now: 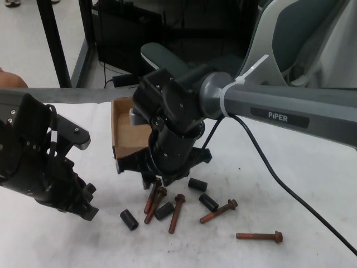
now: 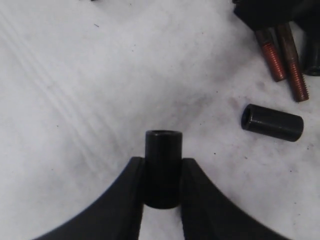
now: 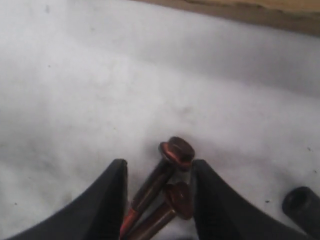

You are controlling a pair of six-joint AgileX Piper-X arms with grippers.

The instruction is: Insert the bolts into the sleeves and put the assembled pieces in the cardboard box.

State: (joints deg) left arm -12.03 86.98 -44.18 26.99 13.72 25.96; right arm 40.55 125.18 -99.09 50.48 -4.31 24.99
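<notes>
Pinching 1 black sleeve [image 2: 162, 172] tight, the left tool [image 2: 162, 162] holds it over the white tabletop [image 2: 75, 100]; the right tool [image 3: 159, 167] is spread wide around 2 rusty bolts [image 3: 176, 151] lying on the tabletop; the cardboard box [image 1: 131, 134] sits just behind; loose bolts [image 1: 259, 237] and loose sleeves [image 1: 129, 219] lie near.

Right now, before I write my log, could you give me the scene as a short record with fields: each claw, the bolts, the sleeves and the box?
left claw: shut on a black sleeve whose visible end is hollow, with no bolt in it
right claw: open, its fingers on either side of two bolts that lie together on the bench
other bolts: three more lie loose on the bench
other sleeves: four lie loose among the bolts
cardboard box: open, on the bench just beyond the right claw
</notes>
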